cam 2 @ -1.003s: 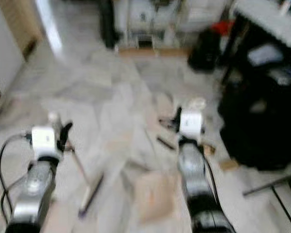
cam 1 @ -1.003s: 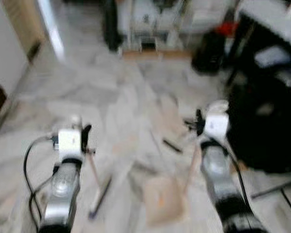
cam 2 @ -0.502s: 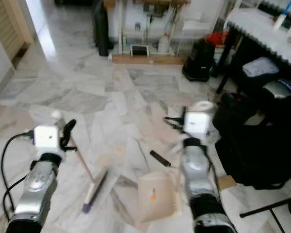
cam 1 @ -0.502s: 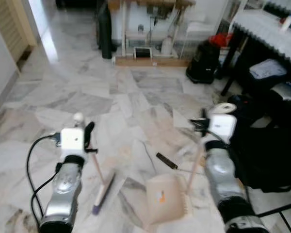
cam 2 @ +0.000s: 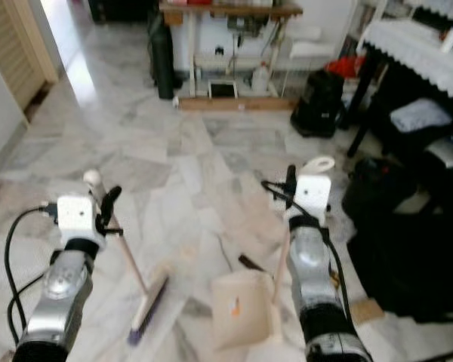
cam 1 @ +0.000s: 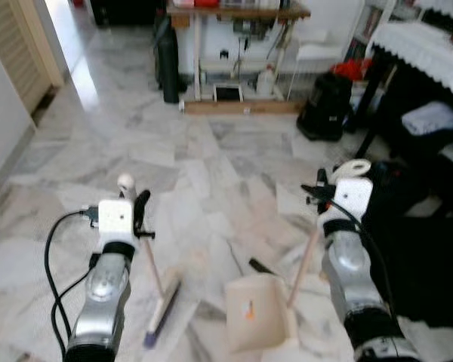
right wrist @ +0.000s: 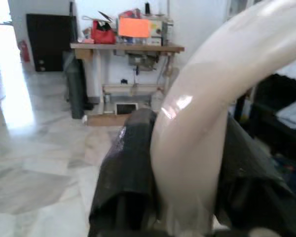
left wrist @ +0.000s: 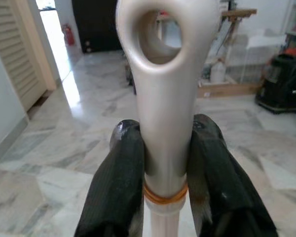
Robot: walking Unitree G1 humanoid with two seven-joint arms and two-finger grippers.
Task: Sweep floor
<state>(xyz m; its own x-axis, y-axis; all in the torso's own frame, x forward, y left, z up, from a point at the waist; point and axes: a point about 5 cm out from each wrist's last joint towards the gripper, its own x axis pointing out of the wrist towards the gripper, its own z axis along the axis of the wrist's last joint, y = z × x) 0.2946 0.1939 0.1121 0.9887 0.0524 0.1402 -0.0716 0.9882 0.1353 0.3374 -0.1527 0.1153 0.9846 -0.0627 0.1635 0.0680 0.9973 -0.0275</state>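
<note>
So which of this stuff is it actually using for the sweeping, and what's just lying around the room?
Used for the job:
- broom, held by the left gripper
- dustpan, its handle held by the right gripper
- small dark piece of litter on the floor, probably what gets swept up

Just lying about:
- black bag
- wooden table at the far wall
- table with white cloth

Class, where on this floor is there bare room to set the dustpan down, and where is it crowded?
Bare marble floor lies between the wooden table ahead and the broom. The right side is crowded with black bags, and a small dark object lies by the dustpan.
</note>
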